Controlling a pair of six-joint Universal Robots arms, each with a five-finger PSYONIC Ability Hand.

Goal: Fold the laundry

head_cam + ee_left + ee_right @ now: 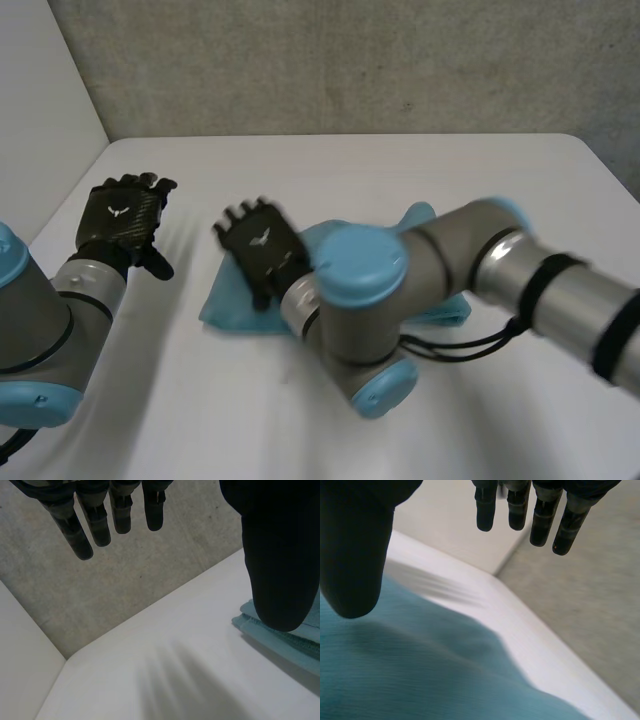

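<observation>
A folded teal cloth lies in the middle of the white table, largely covered by my right arm. My right hand hovers over the cloth's left part with straight fingers and holds nothing. In the right wrist view the cloth spreads under the palm, and the fingers and thumb stand apart above it. My left hand is raised over the table to the left of the cloth, open and empty. In the left wrist view its fingers are straight and the cloth's folded edge lies beside the thumb.
A grey wall runs behind the table's far edge, and a white panel stands at the left. My right arm reaches across the middle of the table above the cloth.
</observation>
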